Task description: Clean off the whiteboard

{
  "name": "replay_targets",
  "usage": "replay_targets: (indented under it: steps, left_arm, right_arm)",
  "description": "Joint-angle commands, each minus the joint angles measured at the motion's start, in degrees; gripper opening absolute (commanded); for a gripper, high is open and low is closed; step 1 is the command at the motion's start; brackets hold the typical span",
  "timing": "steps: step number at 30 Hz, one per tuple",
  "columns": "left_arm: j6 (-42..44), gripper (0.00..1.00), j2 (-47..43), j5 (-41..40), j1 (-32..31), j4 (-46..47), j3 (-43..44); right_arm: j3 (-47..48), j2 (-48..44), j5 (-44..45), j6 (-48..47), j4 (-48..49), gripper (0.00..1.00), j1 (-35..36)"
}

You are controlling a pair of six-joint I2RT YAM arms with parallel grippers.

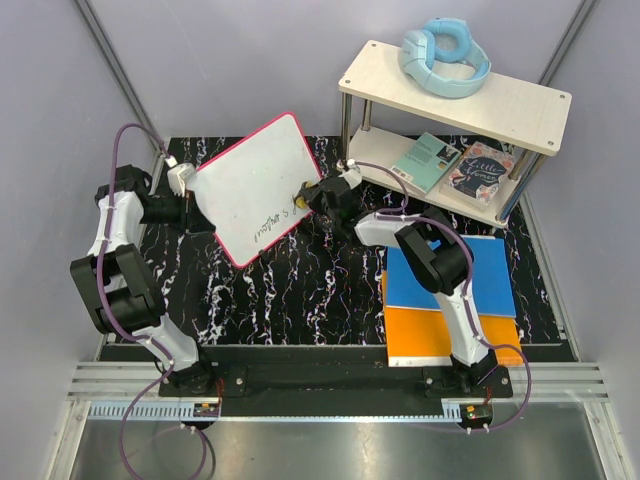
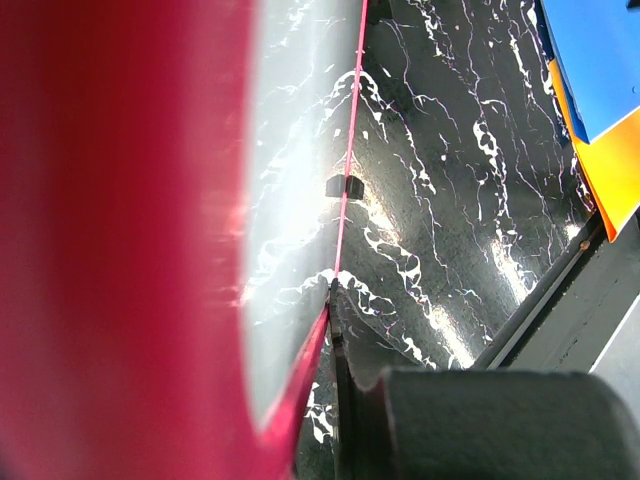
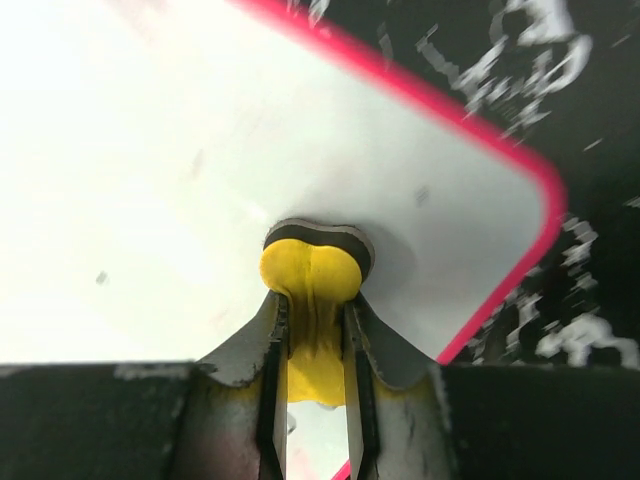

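The whiteboard [image 1: 258,190] sits askew at the desk's [image 1: 300,300] back-left, its edge nipped in the left pincer [image 1: 190,185], and with the right pincer [image 1: 312,192] squeezing a yellow eraser [image 3: 310,275] against its corner, I'd worry a hard wipe wrenches it loose before clearing the scribble [image 1: 272,218].

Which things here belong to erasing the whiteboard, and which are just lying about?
For the job: whiteboard; yellow eraser pinched in the right gripper; left gripper at the board's left edge.

Lying about: blue headphones; shelf; teal book; patterned book; blue sheet; orange sheet.
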Motion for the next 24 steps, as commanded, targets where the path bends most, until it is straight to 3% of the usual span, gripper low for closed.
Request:
replay_targets:
  steps: [1, 13, 24]
  left_arm:
    - [11.9, 0.00, 1.2, -17.8, -1.6, 4.2, -1.0]
    - [10.8, 0.00, 1.7, -16.8, -1.6, 4.1, 0.2]
    - [11.2, 0.00, 1.4, -17.4, -1.6, 4.1, -0.3]
  right_arm:
    - [-0.2, 1.5, -11.4, -0.4, -0.1, 0.00, 9.8]
    - [-1.5, -0.7, -10.5, 0.3, -5.5, 0.00, 13.3]
    - [-4.4, -5.9, 1.7, -0.4, -5.1, 0.00, 9.1]
